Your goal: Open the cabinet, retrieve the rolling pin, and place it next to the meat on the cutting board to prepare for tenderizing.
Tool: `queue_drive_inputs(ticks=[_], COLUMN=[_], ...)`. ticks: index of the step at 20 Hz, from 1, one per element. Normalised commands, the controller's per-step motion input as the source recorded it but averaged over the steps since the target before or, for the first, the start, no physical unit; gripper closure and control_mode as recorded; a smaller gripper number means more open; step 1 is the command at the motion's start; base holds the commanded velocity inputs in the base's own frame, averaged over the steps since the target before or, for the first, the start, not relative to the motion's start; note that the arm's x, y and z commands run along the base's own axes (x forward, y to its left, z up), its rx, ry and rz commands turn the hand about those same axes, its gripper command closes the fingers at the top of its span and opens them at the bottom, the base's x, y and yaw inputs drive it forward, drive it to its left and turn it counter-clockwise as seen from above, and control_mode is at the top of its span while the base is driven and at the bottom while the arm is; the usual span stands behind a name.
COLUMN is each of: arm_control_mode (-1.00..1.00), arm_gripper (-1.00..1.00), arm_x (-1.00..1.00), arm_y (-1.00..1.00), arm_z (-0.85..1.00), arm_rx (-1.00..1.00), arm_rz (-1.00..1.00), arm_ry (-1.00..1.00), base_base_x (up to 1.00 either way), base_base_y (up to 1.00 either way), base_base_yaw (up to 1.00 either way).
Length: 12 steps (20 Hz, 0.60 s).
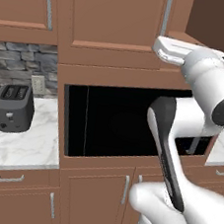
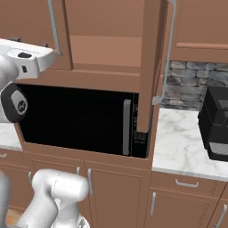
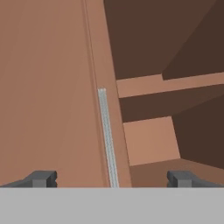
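The cabinet (image 2: pixel 149 67) has one door swung ajar, the other door's handle (image 3: pixel 107 135) ahead of the tips of the released gripper (image 3: pixel 111 178), so retrieving and placing the unseen rolling pin remain.

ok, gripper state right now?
Gripper: open, holding nothing; silver bar handle of the cabinet lies ahead of the fingertips.

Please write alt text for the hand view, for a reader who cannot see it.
The open gripper faces the cabinet, with the silver bar handle of the left door running up ahead of its two dark fingertips. To the right of this door, the cabinet is open and shows bare wooden shelves.
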Motion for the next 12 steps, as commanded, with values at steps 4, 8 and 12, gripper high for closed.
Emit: queue_drive_inputs(ticks=[4, 8, 12], arm_control_mode=[-1.00, -1.00, -1.00], arm_gripper=[-1.00, -1.00, -1.00], arm_x=[0.57, 0.56, 0.61], arm_y=[0.00, 0.00, 0.00], arm_z=[-0.06, -0.08, -0.10], arm_rx=[-0.01, -0.01, -0.01], arm_rz=[0.01, 0.01, 0.00], arm_ry=[0.00, 0.00, 0.00], base_base_x=[0.00, 0.00, 0.00], base_base_y=[0.00, 0.00, 0.00], base_base_yaw=[0.00, 0.00, 0.00])
